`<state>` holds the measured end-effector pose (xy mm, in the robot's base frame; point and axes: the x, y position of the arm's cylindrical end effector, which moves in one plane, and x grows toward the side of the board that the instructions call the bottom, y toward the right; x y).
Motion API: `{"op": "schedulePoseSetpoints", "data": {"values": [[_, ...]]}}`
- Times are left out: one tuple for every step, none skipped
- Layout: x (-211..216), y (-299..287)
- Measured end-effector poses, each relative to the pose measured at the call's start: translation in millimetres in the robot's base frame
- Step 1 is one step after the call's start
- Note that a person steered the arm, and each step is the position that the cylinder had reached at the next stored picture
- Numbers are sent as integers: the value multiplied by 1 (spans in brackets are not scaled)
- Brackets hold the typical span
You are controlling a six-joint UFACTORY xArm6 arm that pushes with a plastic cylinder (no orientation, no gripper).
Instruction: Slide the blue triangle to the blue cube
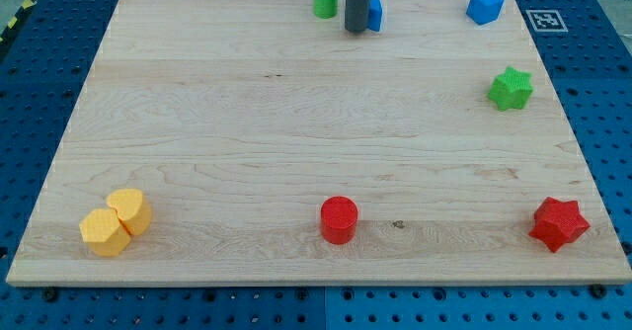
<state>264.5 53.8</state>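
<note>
While most of it hides behind my tip (356, 31), the blue triangle (374, 13) peeks out touching the end effector's right side. It's just a bare rod, nothing pinched. Blue cube (485, 5) sits well right, green cylinder (325, 0) just left, on the wooden surface (296, 123).

You're looking at a lab bench: a wooden board (296, 123) on blue perforated plate (602, 93), fiducial marker (544, 20) far right.

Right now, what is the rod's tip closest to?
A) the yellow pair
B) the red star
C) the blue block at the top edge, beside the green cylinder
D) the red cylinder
C: my tip sits right against the blue block at the view's top, covering its left part, with the green cylinder just left of the rod.
</note>
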Motion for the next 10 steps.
{"op": "schedulePoseSetpoints", "data": {"values": [[-3, 12], [-21, 13], [-31, 10], [-42, 8], [-58, 3], [-62, 2], [-62, 7], [-62, 26], [-55, 49], [-55, 78]]}}
